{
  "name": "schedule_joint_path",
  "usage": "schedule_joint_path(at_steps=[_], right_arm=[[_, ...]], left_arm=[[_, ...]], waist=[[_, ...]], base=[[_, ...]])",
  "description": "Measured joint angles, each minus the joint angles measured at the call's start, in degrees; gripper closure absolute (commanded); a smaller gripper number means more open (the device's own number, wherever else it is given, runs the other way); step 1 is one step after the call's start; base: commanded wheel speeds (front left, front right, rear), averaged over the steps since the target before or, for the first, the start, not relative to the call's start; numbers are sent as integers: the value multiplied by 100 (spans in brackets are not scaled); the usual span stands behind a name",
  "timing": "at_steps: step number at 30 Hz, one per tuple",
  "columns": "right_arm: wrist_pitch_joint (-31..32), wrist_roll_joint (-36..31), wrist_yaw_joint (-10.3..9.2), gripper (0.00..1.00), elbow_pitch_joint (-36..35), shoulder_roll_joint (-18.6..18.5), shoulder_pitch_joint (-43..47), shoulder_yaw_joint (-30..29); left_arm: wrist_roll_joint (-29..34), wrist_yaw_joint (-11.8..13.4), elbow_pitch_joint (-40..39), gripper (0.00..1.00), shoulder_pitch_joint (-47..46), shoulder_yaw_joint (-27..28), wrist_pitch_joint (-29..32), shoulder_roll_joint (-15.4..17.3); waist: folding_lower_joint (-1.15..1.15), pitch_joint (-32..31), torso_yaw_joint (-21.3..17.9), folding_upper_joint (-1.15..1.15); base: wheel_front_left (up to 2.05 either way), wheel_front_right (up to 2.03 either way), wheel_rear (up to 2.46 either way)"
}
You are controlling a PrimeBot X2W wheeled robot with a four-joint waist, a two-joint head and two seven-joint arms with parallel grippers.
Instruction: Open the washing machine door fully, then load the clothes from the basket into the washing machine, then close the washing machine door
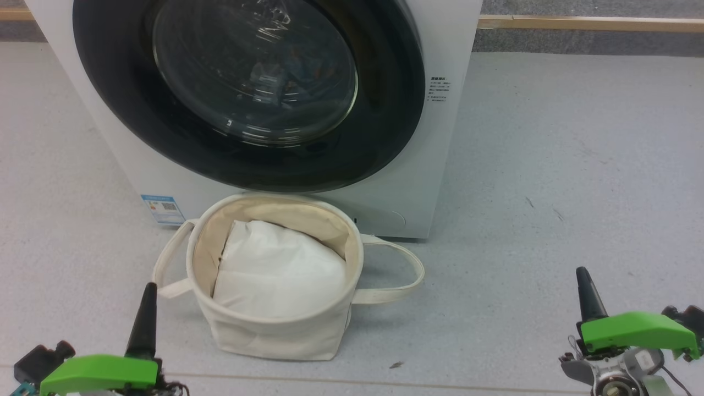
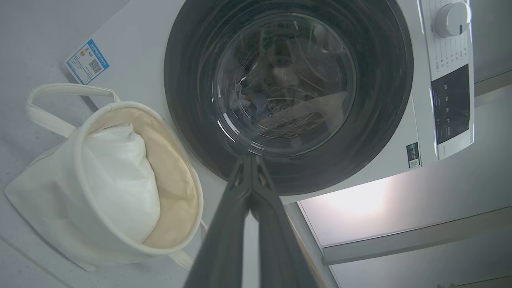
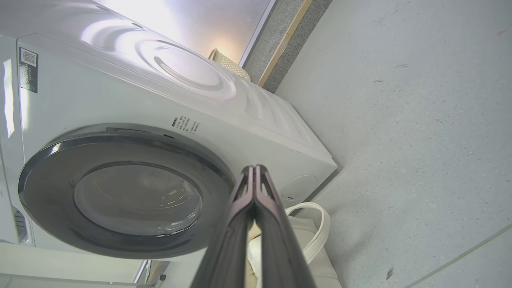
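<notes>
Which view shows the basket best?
Head view: the whole basket upright, both handles and the white bundle inside. The left wrist view shows it sideways; the right wrist view, a handle and part of its wall.

The white front-loading washing machine [image 1: 451, 165] stood with its round glossy black door [image 1: 264, 165] shut flush against the front, the bulging glass window at its centre. Pale blue clothes [image 2: 243, 98] showed dimly through the glass, inside the drum. The cream canvas basket [image 1: 275, 335] sat upright just before the washer, below the door, its strap handles looping out to either side.
</notes>
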Motion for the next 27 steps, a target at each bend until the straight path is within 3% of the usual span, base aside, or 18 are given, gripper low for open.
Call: schedule_joint_path(at_steps=[27], right_arm=[[397,1532,-1,100,-124,51,94,-270]], left_arm=[[-1110,-1,-172,100,42,208,406,-325]], waist=[[0,8,-4,0]], base=[[0,0,0]])
